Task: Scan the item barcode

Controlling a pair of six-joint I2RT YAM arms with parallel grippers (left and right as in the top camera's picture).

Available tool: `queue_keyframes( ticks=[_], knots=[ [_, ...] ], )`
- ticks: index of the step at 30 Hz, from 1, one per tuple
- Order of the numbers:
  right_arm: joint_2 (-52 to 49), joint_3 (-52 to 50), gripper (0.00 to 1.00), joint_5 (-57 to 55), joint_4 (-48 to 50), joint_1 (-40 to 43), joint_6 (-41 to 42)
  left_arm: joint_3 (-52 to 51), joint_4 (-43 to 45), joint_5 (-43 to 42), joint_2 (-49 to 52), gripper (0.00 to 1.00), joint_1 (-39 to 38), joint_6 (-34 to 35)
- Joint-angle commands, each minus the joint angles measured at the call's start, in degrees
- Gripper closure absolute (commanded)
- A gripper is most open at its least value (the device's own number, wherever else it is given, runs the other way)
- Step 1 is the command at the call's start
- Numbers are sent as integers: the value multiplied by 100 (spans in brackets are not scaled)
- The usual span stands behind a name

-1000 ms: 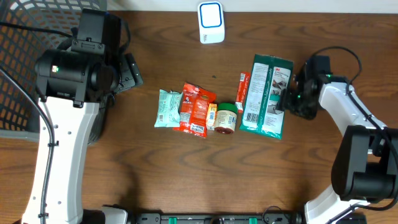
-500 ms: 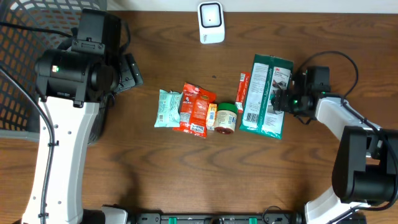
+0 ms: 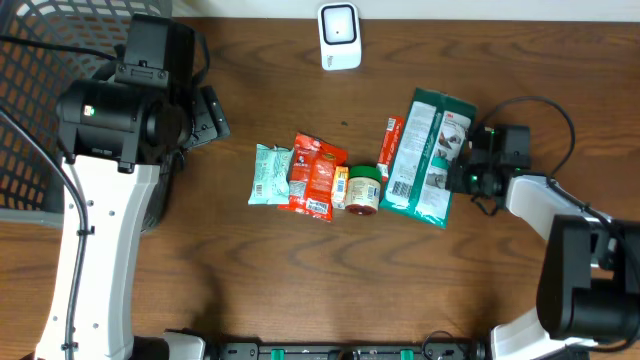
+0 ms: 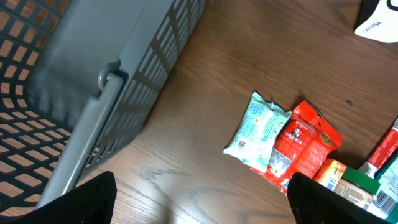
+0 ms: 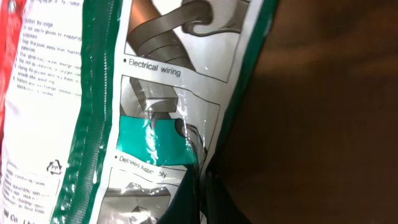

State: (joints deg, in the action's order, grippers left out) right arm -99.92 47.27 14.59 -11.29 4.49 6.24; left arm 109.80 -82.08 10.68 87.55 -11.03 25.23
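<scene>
A green and white flat package [image 3: 422, 160] lies right of centre, slightly tilted, its printed white label facing up. My right gripper [image 3: 468, 170] is shut on the package's right edge; in the right wrist view the dark fingers [image 5: 214, 202] pinch the green film of the package [image 5: 155, 124] at the bottom. The white barcode scanner [image 3: 339, 36] stands at the table's far edge, centre. My left gripper [image 3: 208, 117] hovers open at the left, nothing between its fingertips [image 4: 81, 199].
A row of small goods lies mid-table: a mint packet [image 3: 270, 174], a red pouch [image 3: 315, 176], a green-lidded jar [image 3: 363, 190] and a narrow red box [image 3: 391, 148]. A dark mesh basket [image 3: 40, 100] fills the left side.
My right gripper closed on the green package's right edge. The package turned a little and shifted, and the right arm settled lower. The left arm stayed still.
</scene>
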Motion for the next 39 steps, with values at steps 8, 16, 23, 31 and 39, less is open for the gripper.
queue_keyframes(
  ticks=[8,16,23,31,39],
  knots=[
    [1104,-125,45,9,-750,402,-186,-50,-15,72,17,12,24,-57],
    [1073,981,26,374,-2249,450,-210,-50,13,70,15,12,24,-55],
    [1071,1596,17,374,-2804,472,-232,-50,474,-297,15,2,24,101],
    [785,1598,19,1187,-2837,970,-426,-94,1224,-1631,293,93,-507,138],
    [-599,1596,20,2144,-2870,1499,-1250,-94,2872,-2669,2396,93,-2557,-549]
  ],
)
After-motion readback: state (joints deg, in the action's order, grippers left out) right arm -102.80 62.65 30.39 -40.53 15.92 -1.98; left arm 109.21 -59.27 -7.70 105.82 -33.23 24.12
